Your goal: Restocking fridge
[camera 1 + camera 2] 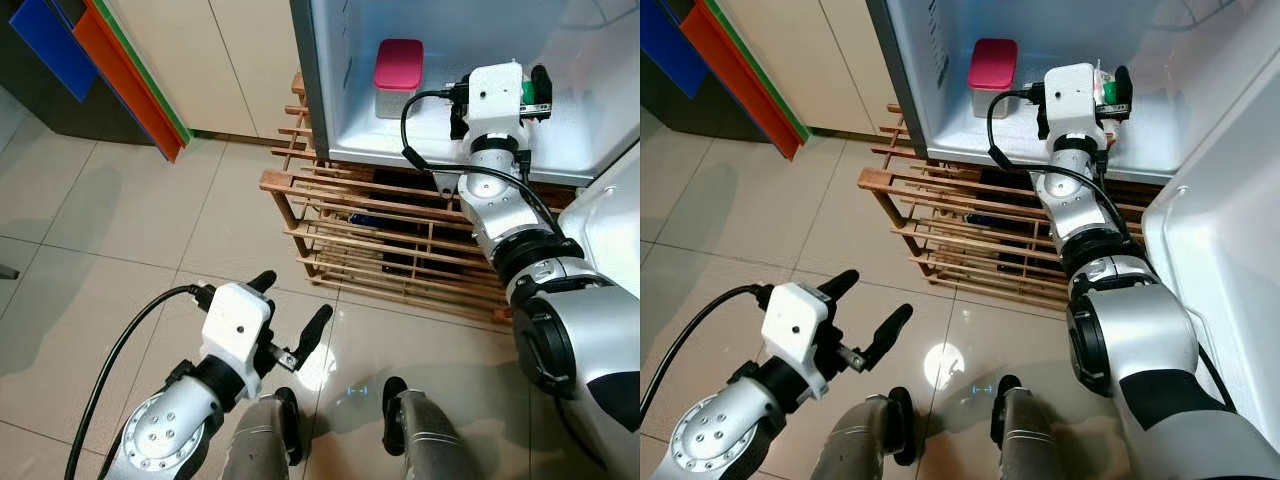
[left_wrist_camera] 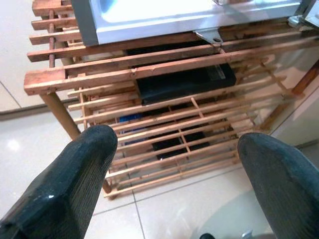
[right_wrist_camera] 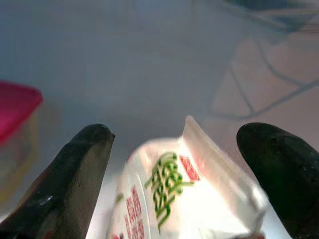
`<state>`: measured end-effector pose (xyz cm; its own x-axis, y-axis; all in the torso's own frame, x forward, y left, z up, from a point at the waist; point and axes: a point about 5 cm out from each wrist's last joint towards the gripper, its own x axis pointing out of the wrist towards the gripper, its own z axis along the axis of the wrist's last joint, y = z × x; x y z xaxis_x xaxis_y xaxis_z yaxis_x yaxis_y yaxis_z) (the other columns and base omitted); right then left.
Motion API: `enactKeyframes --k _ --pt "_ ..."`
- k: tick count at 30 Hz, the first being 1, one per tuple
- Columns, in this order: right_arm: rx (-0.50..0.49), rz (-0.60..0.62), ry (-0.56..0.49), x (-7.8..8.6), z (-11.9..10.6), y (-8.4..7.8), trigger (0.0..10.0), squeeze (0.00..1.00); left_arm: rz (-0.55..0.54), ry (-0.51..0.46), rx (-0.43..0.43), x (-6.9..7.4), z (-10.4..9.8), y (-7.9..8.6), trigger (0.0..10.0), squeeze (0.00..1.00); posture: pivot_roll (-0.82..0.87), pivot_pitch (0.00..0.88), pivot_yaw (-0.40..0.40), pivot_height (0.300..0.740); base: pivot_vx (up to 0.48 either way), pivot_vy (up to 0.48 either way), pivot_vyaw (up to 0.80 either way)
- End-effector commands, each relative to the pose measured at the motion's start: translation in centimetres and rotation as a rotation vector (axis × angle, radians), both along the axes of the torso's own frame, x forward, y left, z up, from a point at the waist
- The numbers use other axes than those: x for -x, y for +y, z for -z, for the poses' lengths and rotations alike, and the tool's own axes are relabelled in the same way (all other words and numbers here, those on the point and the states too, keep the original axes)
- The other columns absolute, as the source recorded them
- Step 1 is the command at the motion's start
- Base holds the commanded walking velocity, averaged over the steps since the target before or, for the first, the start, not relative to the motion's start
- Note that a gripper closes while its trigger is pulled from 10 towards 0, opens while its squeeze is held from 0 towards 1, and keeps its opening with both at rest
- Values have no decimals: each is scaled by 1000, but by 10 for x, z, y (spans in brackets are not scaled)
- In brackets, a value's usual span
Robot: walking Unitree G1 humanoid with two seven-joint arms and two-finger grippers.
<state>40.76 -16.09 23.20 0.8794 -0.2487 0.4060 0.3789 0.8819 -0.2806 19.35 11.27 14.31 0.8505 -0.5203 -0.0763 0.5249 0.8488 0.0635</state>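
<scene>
My right gripper (image 1: pixel 540 95) reaches into the open fridge (image 1: pixel 420 135) and hovers low over its white floor. In the right wrist view the right gripper (image 3: pixel 179 132) is open, its fingers spread wide on either side of a white carton with green and red print (image 3: pixel 169 199). The carton (image 1: pixel 1107 92) shows as a green patch at the fingertips. A clear container with a pink lid (image 1: pixel 398 75) stands on the fridge floor to the left of the gripper. My left gripper (image 1: pixel 295 298) hangs open and empty over the floor tiles, in front of the rack.
The fridge sits on a slatted wooden rack (image 1: pixel 380 240) with black items (image 2: pixel 184 82) inside it. The open fridge door (image 1: pixel 610 230) stands at the right. Blue, orange and green panels (image 1: pixel 110 60) lean at the far left. Pale tiled floor (image 1: pixel 120 220) spreads out to the left.
</scene>
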Motion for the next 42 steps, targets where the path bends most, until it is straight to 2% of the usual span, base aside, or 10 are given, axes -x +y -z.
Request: enactKeyframes --k 1,10,15,16,22,24,27,28,32,42 --pt "-9 -37 -86 4 -5 9 10000 0 -2 0 -2 -4 4 -1 10000 0 204 267 70 740 0 0 0" --pt "-5 -105 -183 8 -18 14 10000 0 24 -47 17 -30 6 -12 10000 0 137 169 43 740 0 0 0" --pt "-63 -132 -234 11 -29 11 10000 0 27 -57 27 -43 7 -18 10000 0 112 125 28 740 0 0 0" --pt "-99 -149 -240 13 -30 9 10000 0 8 -55 29 -52 10 -15 10000 0 93 93 17 740 0 0 0" --pt "-159 -175 -235 23 -24 5 10000 0 -15 -74 18 -66 11 -10 10000 0 70 57 11 740 0 0 0" --pt "-271 -207 -131 27 0 8 10000 0 -56 -52 19 -76 15 -5 10000 0 57 35 9 740 0 0 0" --pt "-333 -237 -67 28 14 12 10000 0 -80 -39 17 -80 17 -3 10000 0 50 20 9 740 0 0 0" --pt "-392 -277 21 30 32 17 10000 0 -91 -56 14 -85 15 -1 10000 0 47 16 10 740 0 0 0" --pt "-486 -337 171 37 62 26 10000 0 -102 -90 4 -90 12 0 10000 0 48 13 11 740 0 0 0" --pt "-447 -288 337 42 103 19 10000 0 -147 -105 25 -80 13 12 10000 0 89 35 19 740 0 0 0"
